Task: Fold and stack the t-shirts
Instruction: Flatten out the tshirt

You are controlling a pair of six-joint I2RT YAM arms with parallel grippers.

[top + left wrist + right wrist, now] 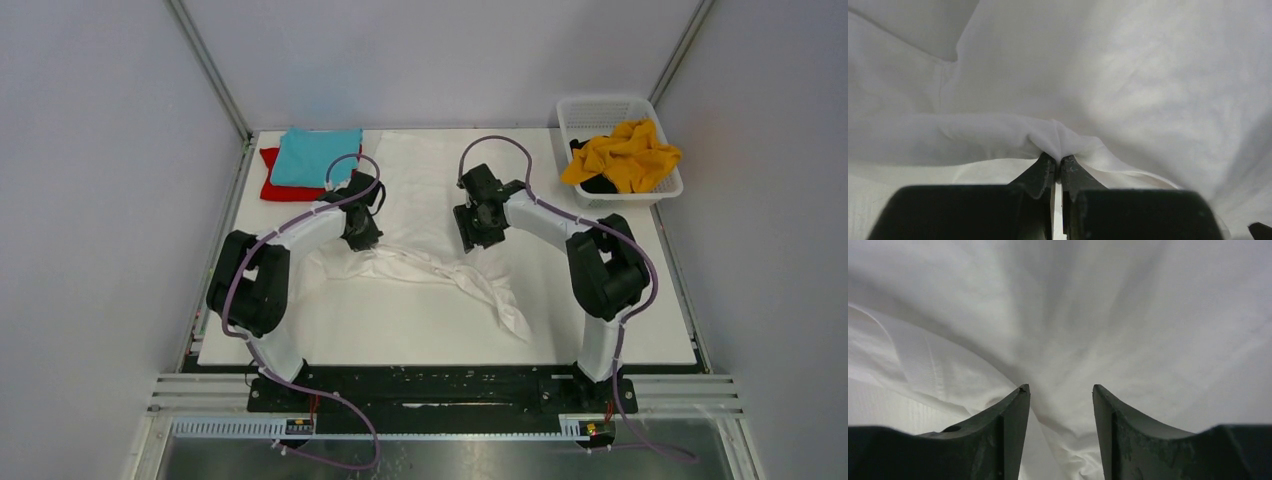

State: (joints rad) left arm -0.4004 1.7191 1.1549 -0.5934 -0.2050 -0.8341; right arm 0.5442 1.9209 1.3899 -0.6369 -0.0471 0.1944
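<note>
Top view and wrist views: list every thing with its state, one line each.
left hand: shut on white shirt
right hand: open, over white shirt
white shirt: spread out, near edge bunched
teal shirt: folded, lying on red shirt
red shirt: folded, bottom of stack
yellow shirt: crumpled in basket
basket: upright, also holds a dark cloth

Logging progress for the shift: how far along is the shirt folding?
Done: teal t-shirt folded atop red t-shirt, far left. In hand: white t-shirt, left tool pinching a fold, right tool open over it. Left: mustard-yellow t-shirt, crumpled in the basket.
</note>
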